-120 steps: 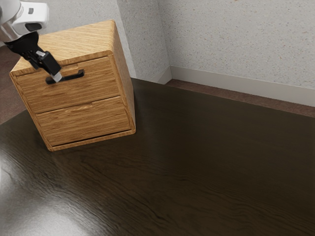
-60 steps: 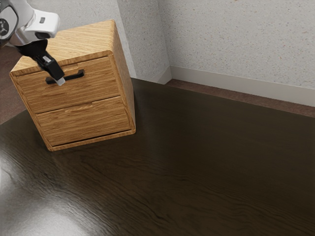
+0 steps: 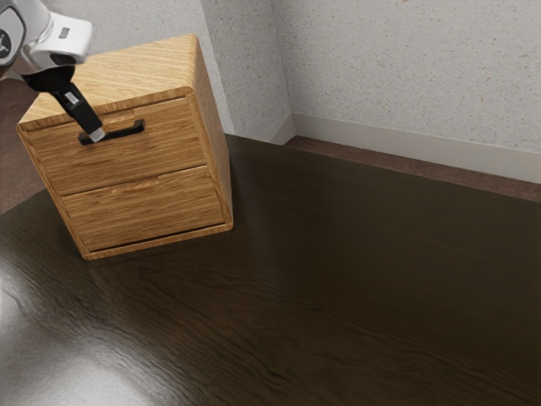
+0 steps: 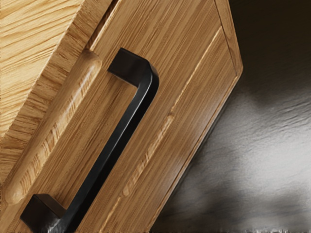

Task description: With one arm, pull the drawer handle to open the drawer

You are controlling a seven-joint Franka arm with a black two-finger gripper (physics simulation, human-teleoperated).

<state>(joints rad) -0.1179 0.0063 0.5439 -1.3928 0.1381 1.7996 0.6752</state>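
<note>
A light wooden cabinet with two drawers stands on the dark table at the exterior view's left. The top drawer carries a black bar handle and looks flush with the cabinet front. My black gripper reaches down from the upper left, its tip at the handle's left end. From this side I cannot make out how it is set. The wrist view looks closely at the handle, which runs slantwise across the drawer front, just under my hand.
The lower drawer is flush and has no visible handle. Dark glossy tabletop stretches wide in front of the cabinet and to the exterior view's right. A speckled wall with a pale skirting board runs behind.
My hand has turned and steepened above the handle. The tip dipped a little to the right, then came back to the handle's left end. The drawer has not moved.
</note>
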